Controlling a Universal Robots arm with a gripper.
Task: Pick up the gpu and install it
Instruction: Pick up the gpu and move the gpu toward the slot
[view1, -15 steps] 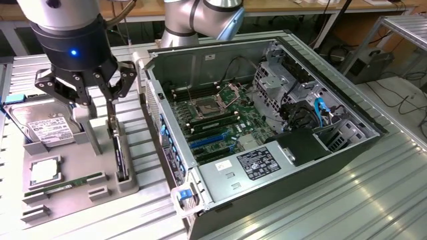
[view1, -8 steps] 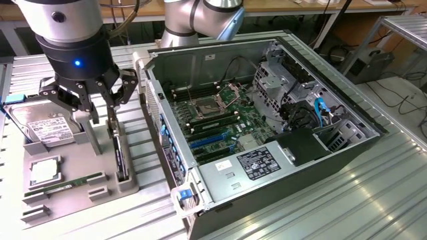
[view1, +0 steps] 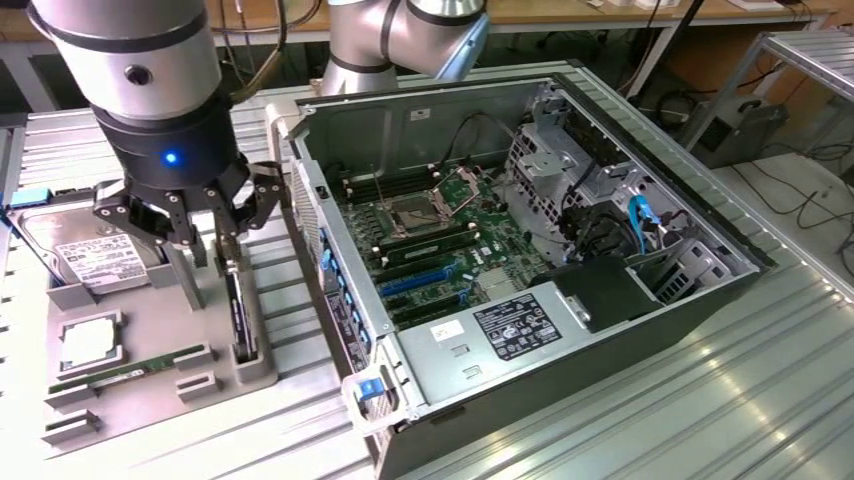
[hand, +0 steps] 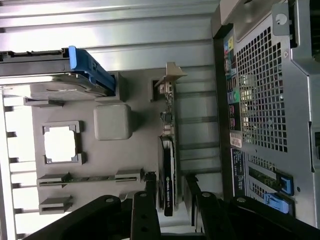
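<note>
Over tray, downturned fingers straddle gpu.

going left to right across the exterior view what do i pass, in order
hard drive → gpu standing on edge in the grey holder → motherboard inside the open case → blue cable; the gripper overlaps the gpu, so it is left out

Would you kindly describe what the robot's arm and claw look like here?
The arm is a thick silver-grey cylinder with a dark round cap, ending in a black wrist collar with a small blue light. The claw is black, built of jointed, bolted link fingers.
</note>
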